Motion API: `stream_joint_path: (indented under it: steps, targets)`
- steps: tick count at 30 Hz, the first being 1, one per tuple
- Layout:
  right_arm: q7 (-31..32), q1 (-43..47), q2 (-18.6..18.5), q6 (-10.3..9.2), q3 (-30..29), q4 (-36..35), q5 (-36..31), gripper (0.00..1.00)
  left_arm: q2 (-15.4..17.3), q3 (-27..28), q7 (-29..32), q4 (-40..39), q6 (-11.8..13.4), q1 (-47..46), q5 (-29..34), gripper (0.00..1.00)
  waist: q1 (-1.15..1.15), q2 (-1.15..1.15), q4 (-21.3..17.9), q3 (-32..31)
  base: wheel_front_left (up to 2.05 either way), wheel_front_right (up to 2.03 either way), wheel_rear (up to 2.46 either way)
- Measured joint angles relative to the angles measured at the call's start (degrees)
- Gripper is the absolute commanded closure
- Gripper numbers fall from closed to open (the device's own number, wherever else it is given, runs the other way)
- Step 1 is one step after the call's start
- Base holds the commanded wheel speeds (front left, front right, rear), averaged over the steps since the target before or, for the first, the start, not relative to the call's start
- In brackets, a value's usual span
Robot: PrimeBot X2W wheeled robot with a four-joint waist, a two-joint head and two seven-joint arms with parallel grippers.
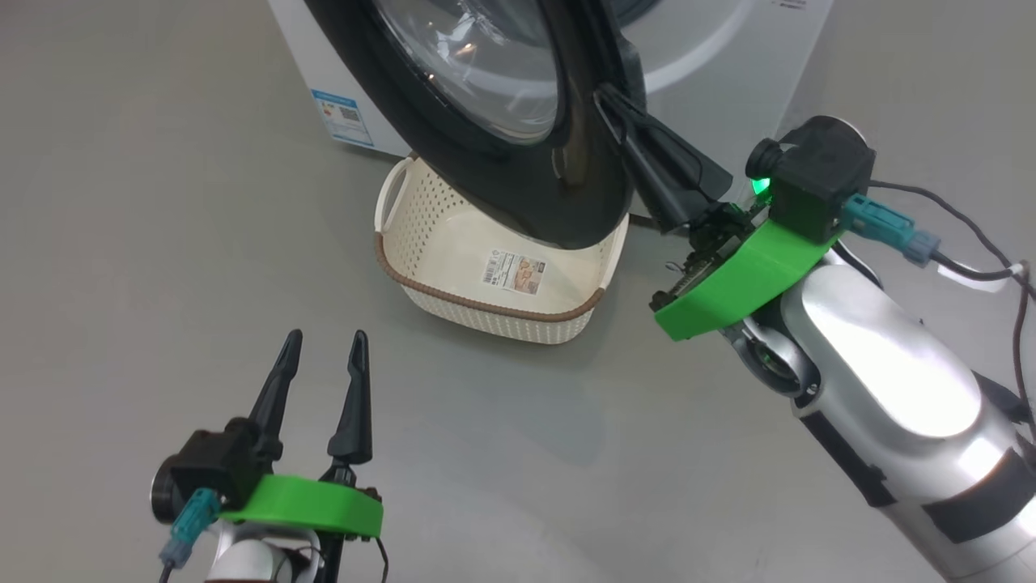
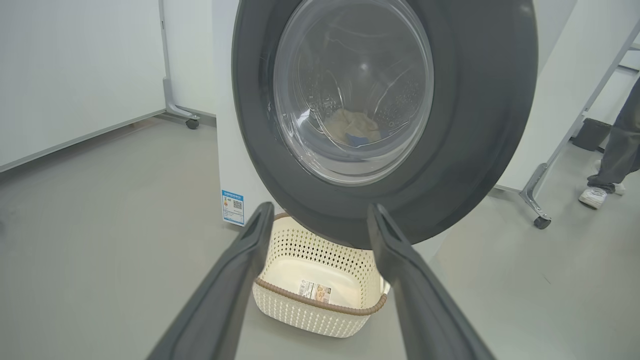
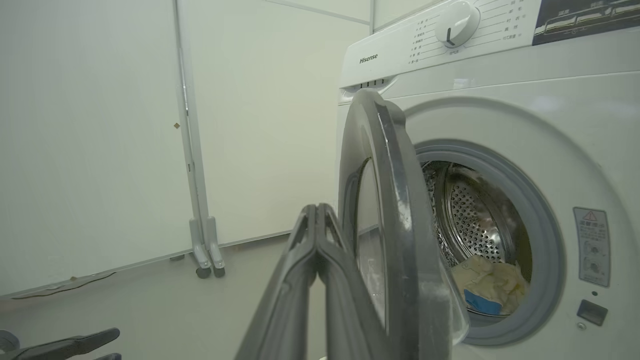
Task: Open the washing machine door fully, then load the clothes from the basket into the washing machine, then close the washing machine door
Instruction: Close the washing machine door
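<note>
Our left pincer [image 1: 327,338] hangs low over the floor [image 1: 121,243], its fingers spread wide and holding nothing. Just beyond its tips sits the basket [image 1: 486,312], with no clothing in it and only the label [image 1: 515,271] showing on its bottom. Above the basket's far end hangs the washing machine door [image 1: 571,202], swung partway out.

Our right pincer [image 1: 609,101] is pressed shut with nothing between its fingers. Its tips lie at the outer rim of the door's free edge, though we cannot say for sure that they touch. Past the door, beyond those tips, the drum [image 3: 475,215] of the washing machine [image 3: 500,95] holds the clothes [image 3: 492,285], lying at its bottom.

We judge the loading done and the closing step in hand. The next move calls for a steady push from the closed fingers against the rim. It should follow the door's arc until it latches, with the left pincer held out of the swing.
</note>
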Motion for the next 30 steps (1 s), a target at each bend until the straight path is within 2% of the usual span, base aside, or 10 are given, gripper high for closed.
stream_joint_path:
  steps: [7,15,21,30]
  targets:
    - [0.0,-0.8,-1.2,0.0,4.3,1.2,1.6,1.0,-0.5,-0.4,0.0,0.0,0.0,-0.2,-0.2,0.0,0.0,0.0,2.9,1.4,0.0,0.0,0.0]
    - [0.0,-3.6,-3.6,0.0,12.6,7.5,4.1,1.0,-1.2,-1.3,0.0,0.6,0.0,-1.3,-0.5,0.0,0.0,0.0,5.9,3.1,0.0,0.0,0.0]
    - [0.0,-5.2,-4.4,0.0,13.1,12.3,4.9,1.0,-1.7,-1.8,0.0,0.6,0.0,-1.9,-0.5,0.0,0.0,0.0,6.9,4.2,0.0,0.0,0.0]
    - [0.0,-5.9,-5.0,0.0,9.2,18.1,4.6,1.0,-1.9,-2.5,0.0,0.7,0.0,-2.8,-0.5,0.0,0.0,0.0,7.5,5.1,0.0,0.0,0.0]
